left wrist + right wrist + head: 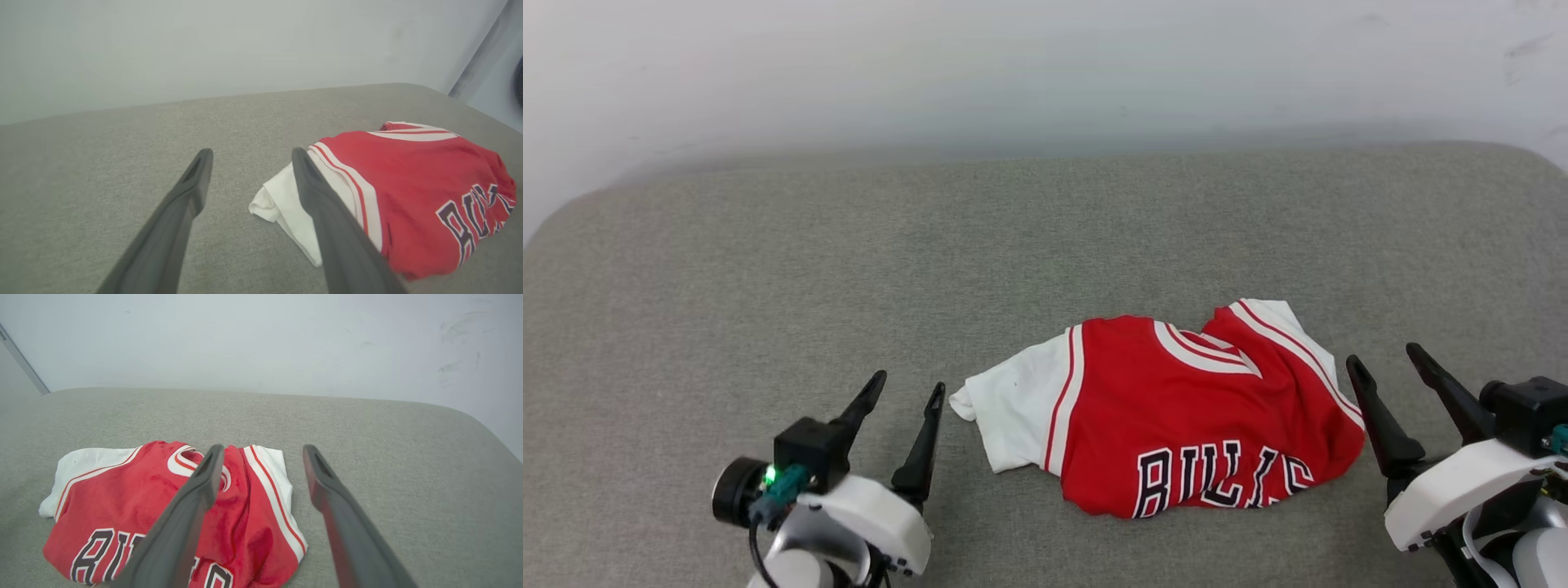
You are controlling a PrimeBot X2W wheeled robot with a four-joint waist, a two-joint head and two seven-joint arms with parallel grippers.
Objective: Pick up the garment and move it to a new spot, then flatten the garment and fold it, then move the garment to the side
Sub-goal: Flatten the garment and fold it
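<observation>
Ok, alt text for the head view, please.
A crumpled red jersey-style T-shirt with white sleeves and black, white-outlined lettering lies on a grey fabric surface, right of centre. The robot's left gripper and right gripper flank it, both open, neither gripping it.

Red garment (1168, 400), white sleeves (1013, 404) (striped trim (1067, 392)), black lettering (1176, 483), grey surface (849, 261)

Bare lab-like room, grey fabric-covered surface (768, 286), plain scuffed white wall (1045, 65)
</observation>
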